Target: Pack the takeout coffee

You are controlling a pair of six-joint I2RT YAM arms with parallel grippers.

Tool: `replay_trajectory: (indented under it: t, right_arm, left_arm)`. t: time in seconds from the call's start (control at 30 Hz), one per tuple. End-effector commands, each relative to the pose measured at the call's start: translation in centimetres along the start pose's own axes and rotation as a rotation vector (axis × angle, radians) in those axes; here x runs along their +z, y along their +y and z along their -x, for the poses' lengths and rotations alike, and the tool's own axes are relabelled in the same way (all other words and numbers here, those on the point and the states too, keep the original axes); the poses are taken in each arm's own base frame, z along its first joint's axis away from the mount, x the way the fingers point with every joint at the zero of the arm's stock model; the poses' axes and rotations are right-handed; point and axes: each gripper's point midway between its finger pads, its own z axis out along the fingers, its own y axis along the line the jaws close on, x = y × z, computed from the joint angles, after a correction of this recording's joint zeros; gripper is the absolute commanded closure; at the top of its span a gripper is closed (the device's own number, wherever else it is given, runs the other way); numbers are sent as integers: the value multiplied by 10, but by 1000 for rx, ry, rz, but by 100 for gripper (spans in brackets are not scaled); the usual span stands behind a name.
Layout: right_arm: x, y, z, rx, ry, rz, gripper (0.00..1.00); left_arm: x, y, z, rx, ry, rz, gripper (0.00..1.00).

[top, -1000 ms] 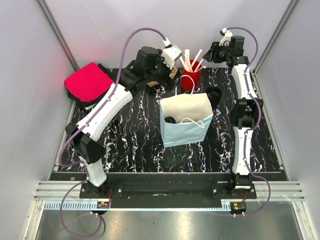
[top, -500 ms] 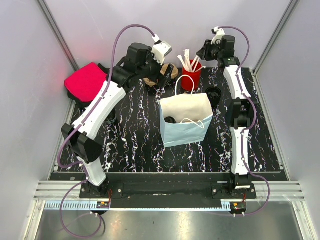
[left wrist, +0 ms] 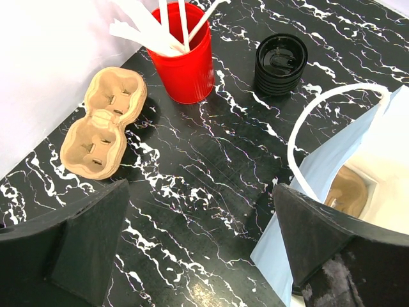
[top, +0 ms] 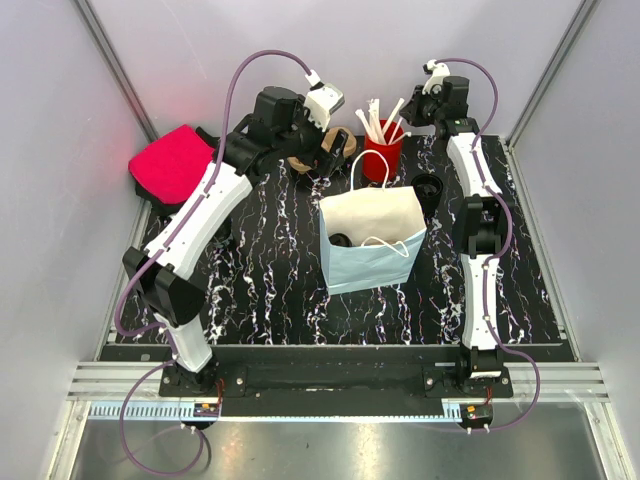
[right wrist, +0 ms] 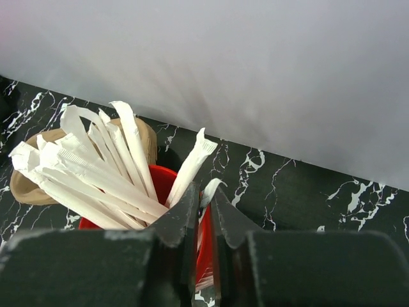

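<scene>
Left wrist view: a stack of black lids stands beyond wide-open left jaws; right jaws pinch a stirrer [right wrist: 208,187].

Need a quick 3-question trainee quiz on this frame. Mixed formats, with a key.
1. Multiple choice: where is the stack of black lids?
A) inside the bag
B) standing on the table, near the red cup
C) seated in the cardboard carrier
2. True or false: the left end effector is open and holds nothing.
3. Short answer: what fills the red cup?
Key: 1 B; 2 true; 3 white wrapped stirrers.
</scene>
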Motion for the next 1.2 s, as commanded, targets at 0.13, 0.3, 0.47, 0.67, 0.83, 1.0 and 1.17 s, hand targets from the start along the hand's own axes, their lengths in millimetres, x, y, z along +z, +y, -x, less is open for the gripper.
replay_trajectory:
  t: [0.13,0.3,0.47,0.67,0.83,1.0,1.17]
  right_arm:
    - [-28,15,65,-87,-123,-3,88]
    - [-61,26,101,-151,-166,-26,89]
    - [-100,44,137,-198,-214,-40,89]
    - [-132,51,154,-236,-233,-80,90]
    - [-161,63,173,-265,-266,-94,90]
    - [-203,83,196,-296,-307,-96,90]
    - [-250,102,213,-308,-347,-106,90]
  left_arm:
    - [-13,-1,22,3,-71,-7,1]
    - [-14,5,20,-1,-71,17,1]
    - [-19,13,24,-1,-86,42,1]
    - [-25,18,24,12,-94,62,1]
    - [-33,30,17,12,-93,101,1]
    - [-41,48,3,-18,-87,136,1]
    - [-53,71,-9,-60,-89,169,1]
